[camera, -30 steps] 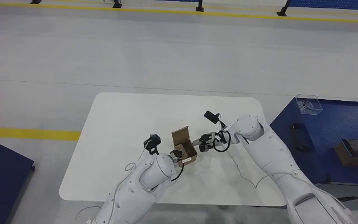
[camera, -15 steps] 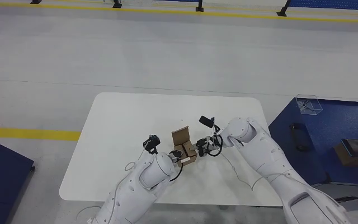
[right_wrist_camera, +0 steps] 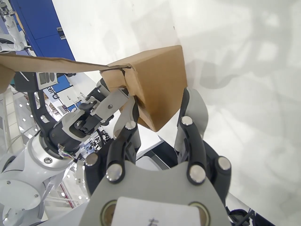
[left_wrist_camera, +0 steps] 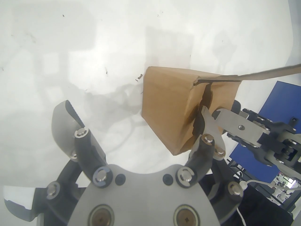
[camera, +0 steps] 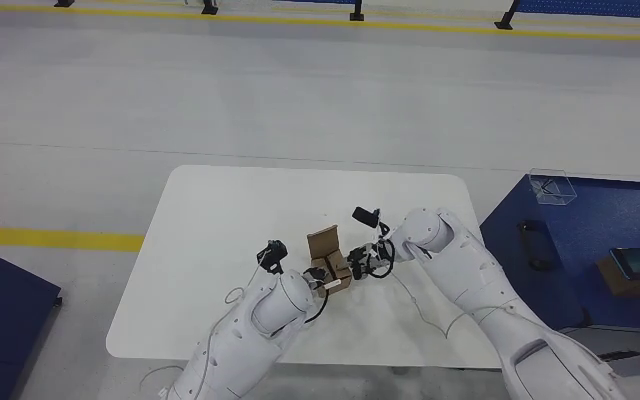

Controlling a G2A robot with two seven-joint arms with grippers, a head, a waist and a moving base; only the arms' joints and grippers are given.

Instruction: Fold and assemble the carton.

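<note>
The right hand (right_wrist_camera: 162,102) is clamped partway shut over a corner of the carton (right_wrist_camera: 155,76). The left hand (left_wrist_camera: 136,111) is held wide open, one finger tucked into the carton's open end. The carton is set mid-counter (camera: 220,230), one flap raised.

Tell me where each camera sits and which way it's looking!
Top view: on the robot above its arms, looking down at the table; both arms show, meeting at the carton.
Left wrist view: on the left wrist, facing the carton; its open left claw shows.
Right wrist view: on the right wrist, facing the carton; its right claw holds a corner.
Shared: both wrist views show the carton and the other arm's claw.
</note>
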